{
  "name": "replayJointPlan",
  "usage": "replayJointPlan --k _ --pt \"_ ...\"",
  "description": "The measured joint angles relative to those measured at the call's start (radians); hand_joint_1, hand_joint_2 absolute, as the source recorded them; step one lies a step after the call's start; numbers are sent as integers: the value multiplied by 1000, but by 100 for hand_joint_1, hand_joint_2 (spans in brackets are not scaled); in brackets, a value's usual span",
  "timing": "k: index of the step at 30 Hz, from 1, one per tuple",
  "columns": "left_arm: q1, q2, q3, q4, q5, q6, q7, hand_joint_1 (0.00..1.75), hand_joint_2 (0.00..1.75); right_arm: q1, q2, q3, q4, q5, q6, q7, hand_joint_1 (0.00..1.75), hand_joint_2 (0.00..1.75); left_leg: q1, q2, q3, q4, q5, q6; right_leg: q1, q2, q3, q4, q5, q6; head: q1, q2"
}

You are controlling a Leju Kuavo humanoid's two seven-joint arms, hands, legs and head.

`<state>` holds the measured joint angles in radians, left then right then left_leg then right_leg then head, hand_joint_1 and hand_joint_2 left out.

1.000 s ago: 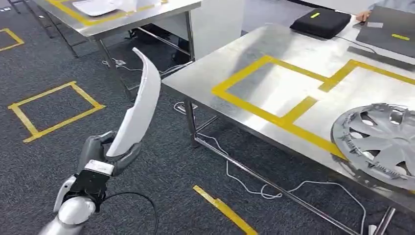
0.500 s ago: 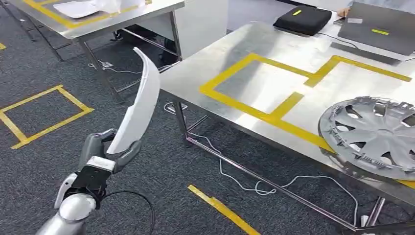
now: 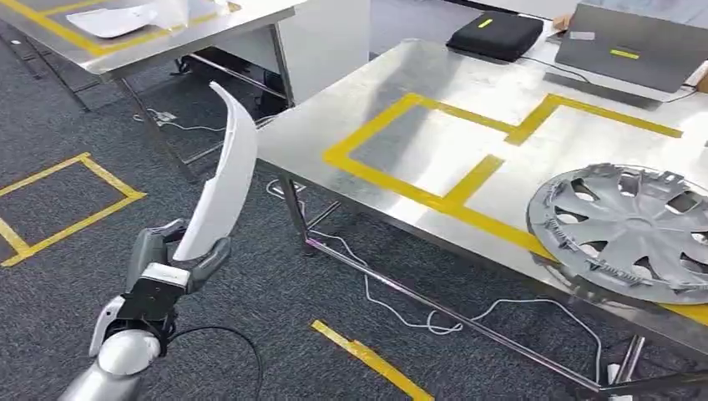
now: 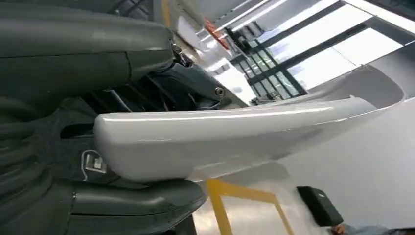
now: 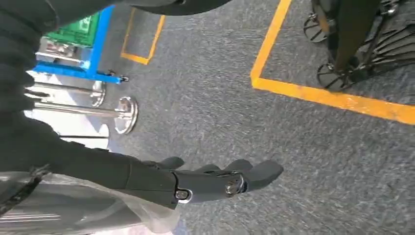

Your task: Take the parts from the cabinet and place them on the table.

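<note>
Closer to the table (image 3: pixel 401 154) now, left hand (image 3: pixel 171 255) grips white trim part (image 3: pixel 221 180) rising above it.

Bright, even light; glare on table (image 3: pixel 467 92)

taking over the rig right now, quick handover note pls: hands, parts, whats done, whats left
Left hand: grips the lower end of a long curved white trim panel, held upright over the carpet, short of the steel table.
Right hand: holds nothing, fingers stretched out, hanging over the carpet.
Done: a silver wheel cover already lies on the table, overlapping the yellow tape.
Left: bring the panel over the table and set it down, probably in a free taped box.
</note>
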<state>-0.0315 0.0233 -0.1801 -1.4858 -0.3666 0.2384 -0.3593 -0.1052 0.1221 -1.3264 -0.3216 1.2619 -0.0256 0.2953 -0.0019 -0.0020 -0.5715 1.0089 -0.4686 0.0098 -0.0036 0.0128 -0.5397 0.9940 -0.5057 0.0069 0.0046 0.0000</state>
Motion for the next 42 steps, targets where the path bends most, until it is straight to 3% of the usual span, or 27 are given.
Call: replayJointPlan --k 2,4,7,8,9,10,12,14,17,19,20,22,23,24,26,27,28,29,30,32,34,35,38,39,40,41,42 --pt "1 1 2 0 0 2 0 175 175 -1 0 3 0 0 -1 0 0 175 2 -1 2 -6 0 8 0 -1 5 -5 -2 14 -1 0" --pt "-3 0 2 0 0 2 0 175 175 -1 -4 3 0 0 -2 1 0 175 10 0 13 -17 2 17 -1 -4 -21 42 -36 22 6 0" --pt "-3 -1 2 1 0 2 0 175 175 1 -4 3 4 0 -2 1 0 175 7 2 13 -17 -4 25 -7 -5 -152 278 -126 32 10 0" --pt "-2 -1 3 4 0 2 0 175 175 3 -4 3 5 0 -2 1 0 175 7 2 14 -16 -6 24 -7 -5 -180 317 -129 34 10 0" --pt "-2 -1 3 6 0 2 0 175 175 4 -4 3 5 1 -2 2 0 175 7 2 17 -16 -8 24 -7 -5 -185 310 -107 35 10 0" --pt "-2 -1 3 6 0 2 0 175 175 5 -5 3 5 1 -2 2 0 175 8 2 23 -16 -13 21 -8 -5 -163 249 -56 35 11 0" --pt "-2 -1 3 7 0 2 0 175 175 3 -5 4 5 1 -2 2 0 175 9 2 40 -16 -24 14 -8 -15 -78 64 45 31 11 0" --pt "-5 -1 4 7 0 3 0 175 175 0 -5 4 7 1 -2 2 0 175 -2 2 37 -9 -33 2 -3 -27 -40 9 31 25 10 0" --pt "-5 -1 5 7 0 2 0 175 175 5 -5 4 7 1 -3 -4 0 175 2 3 39 -11 -38 -10 0 -21 -45 14 19 2 6 0" --pt "-8 -1 8 7 0 3 0 175 175 4 -5 5 7 2 -3 9 0 175 4 3 38 17 -59 -22 -7 -20 -28 7 16 -11 1 0" --pt "-10 -1 8 8 0 3 0 175 175 3 -6 6 7 3 -3 9 0 175 5 3 6 83 -89 -26 -7 -20 -21 7 10 -19 -5 0" --pt "-8 -1 8 11 0 3 0 175 175 2 -6 9 7 3 -6 6 0 175 7 3 -85 249 -149 -30 -6 -19 -10 7 -1 -26 -3 0" --pt "-7 -1 8 14 0 3 0 175 175 2 -6 11 7 3 -6 6 0 175 7 3 -123 307 -157 -30 -5 -17 -3 7 -7 -26 -5 0" --pt "-6 -1 8 16 0 3 0 175 175 3 -6 11 7 4 -6 6 0 175 7 3 -138 316 -140 -28 -4 -15 5 7 -13 -26 -3 0" --pt "-6 -1 8 17 0 3 0 175 175 3 -6 12 7 4 -6 7 0 175 6 2 -106 214 -48 -18 -1 -10 27 7 -26 -23 -4 0" --pt "-7 0 8 17 0 3 0 175 175 3 -6 13 7 4 -6 10 0 175 3 1 -71 122 10 -9 0 -9 39 7 -35 -22 -4 0" --pt "-8 1 9 17 0 3 0 175 175 4 -5 13 8 4 -6 10 0 175 -4 -2 -44 52 36 6 -2 -9 32 4 -43 -19 -4 0" --pt "-8 2 10 18 0 3 0 175 175 1 -2 13 12 4 -6 10 0 175 -6 -1 -31 37 20 13 5 -8 43 7 -52 -8 2 0" --pt "-11 2 10 18 0 3 0 175 175 1 -2 14 12 4 -6 8 0 175 -9 -1 -25 19 6 12 0 -8 42 5 -52 -2 -1 0" --pt "-9 2 10 18 0 3 0 175 175 1 -2 16 12 4 -6 7 0 175 -10 -4 -23 5 2 22 -1 -11 53 7 -35 19 0 0" --pt "-10 2 11 18 0 3 0 175 175 0 -5 19 12 5 -6 12 0 175 0 -5 11 -14 3 29 -1 -11 45 28 -52 29 3 0" --pt "-14 1 12 18 0 3 0 175 175 -3 -4 19 12 5 -6 12 0 175 1 -5 17 -17 0 32 -2 -12 18 76 -64 33 9 0" --pt "-17 0 12 18 0 3 0 175 175 -3 -5 21 14 6 -6 9 0 175 0 -4 24 -18 -14 36 -7 -11 -135 291 -142 41 11 0" --pt "-15 -1 12 19 0 3 0 175 175 -1 -5 21 14 7 -6 9 0 175 0 -4 32 -18 -21 35 -7 -11 -167 313 -144 43 13 0" --pt "-15 -1 12 19 0 3 0 175 175 2 -5 21 14 7 -6 10 0 175 1 -5 43 -18 -29 34 -9 -12 -171 288 -117 45 12 0" --pt "-15 -1 12 19 0 3 0 175 175 3 -5 21 14 8 -7 12 0 175 2 -6 56 -18 -38 31 -10 -12 -158 228 -70 46 13 0" --pt "-15 -1 12 19 0 3 0 175 175 3 -5 21 14 8 -7 12 0 175 2 -5 73 -18 -50 27 -12 -13 -127 131 -3 45 12 0"
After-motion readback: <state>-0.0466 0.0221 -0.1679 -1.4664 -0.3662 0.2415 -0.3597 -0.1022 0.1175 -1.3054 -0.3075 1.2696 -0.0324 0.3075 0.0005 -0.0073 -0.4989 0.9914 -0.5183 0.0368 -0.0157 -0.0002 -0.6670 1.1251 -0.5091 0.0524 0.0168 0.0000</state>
